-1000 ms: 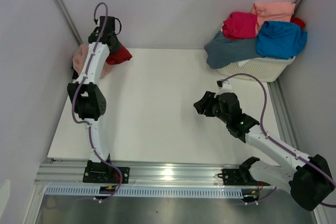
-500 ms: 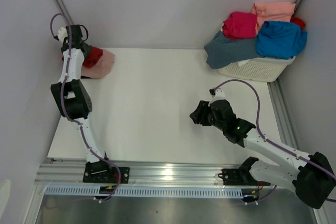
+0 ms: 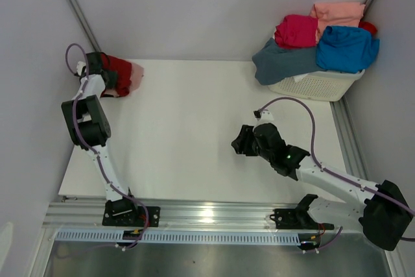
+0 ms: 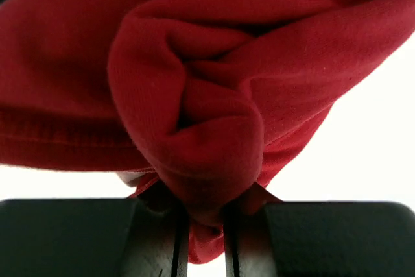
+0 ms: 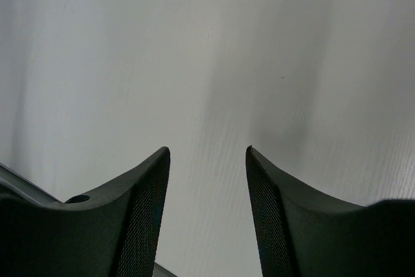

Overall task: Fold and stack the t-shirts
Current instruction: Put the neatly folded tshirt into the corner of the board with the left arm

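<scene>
nearest me, well short of the basket (image 3: 318, 85) and off to its left, the right end effector (image 3: 240, 141) has drifted a little further from it, jaws wide over bare counter (image 3: 194, 128), holding nothing. far across from the basket, in the back corner, the left end effector (image 4: 206, 218) is pinched narrow on a bunched fold of the dark red t-shirt (image 3: 123, 72), just swung down there. i can still pick out the pink cloth seen there a moment ago. looks like stacking. the other t-shirts (image 3: 324, 37) sit heaped in the basket.
</scene>
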`<state>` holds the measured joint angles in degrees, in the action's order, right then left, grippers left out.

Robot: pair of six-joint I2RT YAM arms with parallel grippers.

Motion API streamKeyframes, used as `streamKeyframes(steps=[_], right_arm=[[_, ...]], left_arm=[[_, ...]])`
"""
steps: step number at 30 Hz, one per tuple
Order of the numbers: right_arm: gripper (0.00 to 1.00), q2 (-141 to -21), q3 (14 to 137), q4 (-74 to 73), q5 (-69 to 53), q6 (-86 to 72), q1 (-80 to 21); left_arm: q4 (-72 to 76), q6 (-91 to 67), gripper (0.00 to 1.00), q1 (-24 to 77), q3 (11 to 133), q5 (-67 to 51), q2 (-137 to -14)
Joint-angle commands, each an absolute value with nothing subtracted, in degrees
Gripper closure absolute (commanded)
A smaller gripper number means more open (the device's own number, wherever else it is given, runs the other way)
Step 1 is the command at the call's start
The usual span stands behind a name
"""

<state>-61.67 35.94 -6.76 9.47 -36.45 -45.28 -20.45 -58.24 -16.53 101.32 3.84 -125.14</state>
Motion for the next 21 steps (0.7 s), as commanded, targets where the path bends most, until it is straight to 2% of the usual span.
streamKeyframes(steps=[1, 5, 10, 12, 15, 21], right_arm=[[0.46, -63.2, 39.0, -4.0, 11.3, -37.1, -45.8], [0.45, -65.1, 40.0, -2.8, 10.3, -36.5, -46.1], [0.43, -66.3, 40.2, -1.1, 6.6, -34.9, -46.1], [0.41, -67.5, 40.9, -0.7, 4.6, -34.0, -46.1], [0.39, -68.6, 41.8, -0.6, 3.9, -33.5, -46.1], [0.32, -69.8, 43.4, -1.1, 4.7, -30.2, -46.1]], left_arm=[[-19.9, -60.3, 0.81, -18.2, 100.7, 0.4, -121.7], [-22.3, -58.8, 0.69, -19.6, 101.8, 0.8, -120.7], [-25.0, -54.9, 0.61, -21.0, 104.7, 0.0, -119.8], [-24.3, -53.3, 0.6, -21.7, 105.9, -6.8, -119.1], [-24.8, -51.0, 0.6, -21.4, 106.1, -6.2, -116.1], [-15.8, -44.1, 0.56, -20.7, 96.2, -3.9, -103.9]])
